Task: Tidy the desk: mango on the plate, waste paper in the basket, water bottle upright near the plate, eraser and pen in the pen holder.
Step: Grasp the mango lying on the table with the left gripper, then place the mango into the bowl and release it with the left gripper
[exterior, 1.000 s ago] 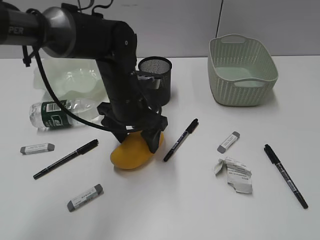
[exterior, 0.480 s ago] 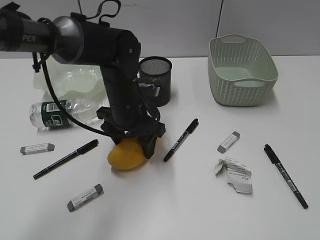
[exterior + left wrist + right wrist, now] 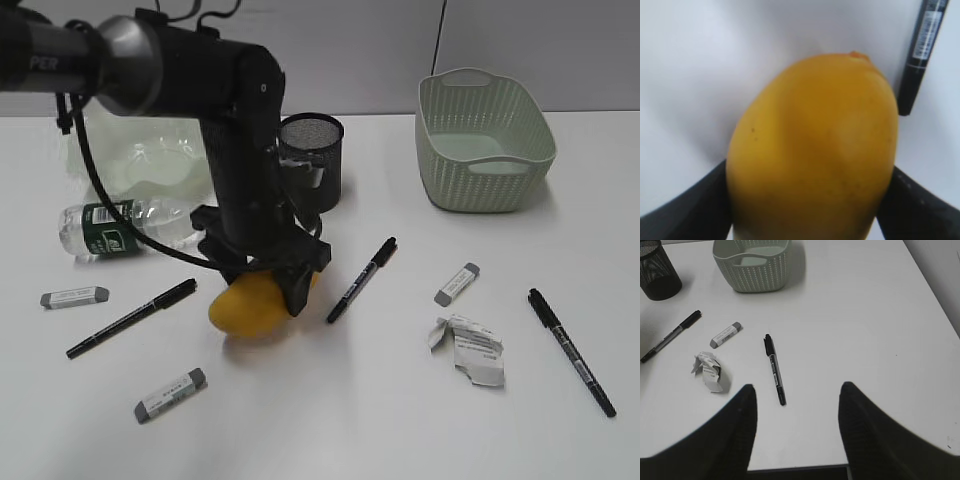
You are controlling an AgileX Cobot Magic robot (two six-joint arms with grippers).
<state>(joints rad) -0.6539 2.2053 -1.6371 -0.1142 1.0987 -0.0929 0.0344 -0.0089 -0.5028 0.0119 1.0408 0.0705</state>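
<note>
The left end effector (image 3: 262, 283) is open around the mango (image 3: 247, 304), one finger (image 3: 685, 210) on each side of it. The mango sits low over the table (image 3: 340, 410), left of the middle, with a black pen (image 3: 362, 279) just to its right; can't tell if it's touching the surface. The plate (image 3: 150, 165) is back left, well apart from it, and the water bottle (image 3: 110, 226) lies on its side between them. The right end effector (image 3: 796, 432) hangs with its fingers spread apart over bare table, near another pen (image 3: 775, 369) and the crumpled paper (image 3: 709, 371).
</note>
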